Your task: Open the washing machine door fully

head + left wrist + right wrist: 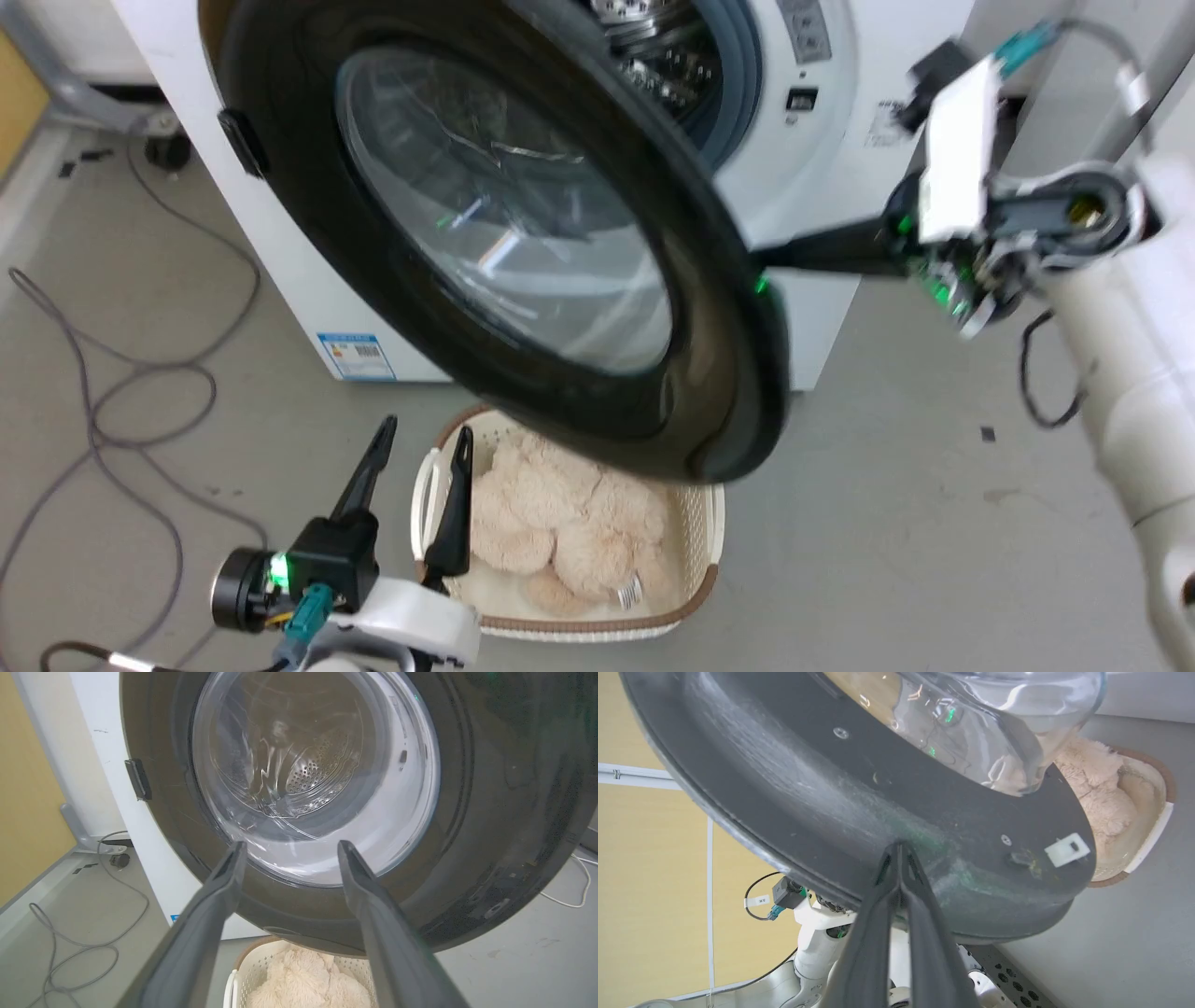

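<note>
The washer (831, 140), top cut off, has its door (299, 215) swung out, hiding most of the drum (663, 56). The right gripper (899, 851), fingers pinched together, touches the door's inner rim; the left gripper (425, 431) is spread, empty, below.

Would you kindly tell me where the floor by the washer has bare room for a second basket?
Widest: the grey floor right of the cream perforated laundry basket, below the right arm. Narrower: between basket and looping grey cables, where the left gripper hovers. Crowded: under the round black glass-centred door, where the basket sits.
</note>
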Robot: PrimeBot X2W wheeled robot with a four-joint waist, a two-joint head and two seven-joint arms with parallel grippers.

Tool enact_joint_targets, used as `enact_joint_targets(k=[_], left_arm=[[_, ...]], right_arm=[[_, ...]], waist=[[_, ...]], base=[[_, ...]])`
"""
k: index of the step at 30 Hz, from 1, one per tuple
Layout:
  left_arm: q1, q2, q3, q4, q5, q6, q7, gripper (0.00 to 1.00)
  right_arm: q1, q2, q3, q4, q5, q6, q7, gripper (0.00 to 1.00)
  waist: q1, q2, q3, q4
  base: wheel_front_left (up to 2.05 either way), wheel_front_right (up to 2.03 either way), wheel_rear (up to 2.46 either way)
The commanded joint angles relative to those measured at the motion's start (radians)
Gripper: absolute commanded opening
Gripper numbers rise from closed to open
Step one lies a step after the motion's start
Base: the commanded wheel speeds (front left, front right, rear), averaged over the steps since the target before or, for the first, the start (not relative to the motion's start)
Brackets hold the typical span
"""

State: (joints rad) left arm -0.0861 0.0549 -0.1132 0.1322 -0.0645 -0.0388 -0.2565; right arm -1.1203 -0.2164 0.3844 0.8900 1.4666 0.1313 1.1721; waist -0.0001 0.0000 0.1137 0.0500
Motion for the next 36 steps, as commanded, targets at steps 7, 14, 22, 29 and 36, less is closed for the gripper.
enact_joint_targets(k=[7, 14, 22, 29, 36], left_arm=[[0.055, 0.014, 0.006, 0.020, 0.000, 0.000, -0.005, 1.00], [0.077, 0.018, 0.005, 0.026, -0.003, 0.003, -0.005, 1.00], [0.087, 0.027, 0.003, 0.032, -0.003, 0.006, -0.005, 1.00], [0.095, 0.026, -0.002, 0.036, -0.008, 0.012, -0.005, 1.00], [0.100, 0.025, -0.002, 0.034, -0.016, 0.017, -0.005, 1.00]], right_arm=[[0.145, 0.044, -0.005, -0.115, 0.046, -0.001, 0.067, 0.00], [0.235, 0.055, 0.001, -0.221, 0.062, -0.001, 0.108, 0.00], [0.366, 0.090, 0.014, -0.385, 0.070, -0.001, 0.111, 0.00], [0.488, 0.105, -0.010, -0.484, 0.078, -0.001, 0.062, 0.00], [0.635, 0.102, -0.148, -0.604, 0.082, -0.001, -0.140, 0.00]], waist=[[0.0001, 0.0000, -0.072, 0.003], [0.0001, 0.0000, -0.097, 0.006], [0.0001, 0.0000, -0.108, 0.015], [0.0001, 0.0000, -0.123, 0.019], [0.0001, 0.0000, -0.129, 0.010]], base=[[0.00, 0.00, 0.00], [0.00, 0.00, 0.00], [0.00, 0.00, 0.00], [0.00, 0.00, 0.00], [0.00, 0.00, 0.00]])
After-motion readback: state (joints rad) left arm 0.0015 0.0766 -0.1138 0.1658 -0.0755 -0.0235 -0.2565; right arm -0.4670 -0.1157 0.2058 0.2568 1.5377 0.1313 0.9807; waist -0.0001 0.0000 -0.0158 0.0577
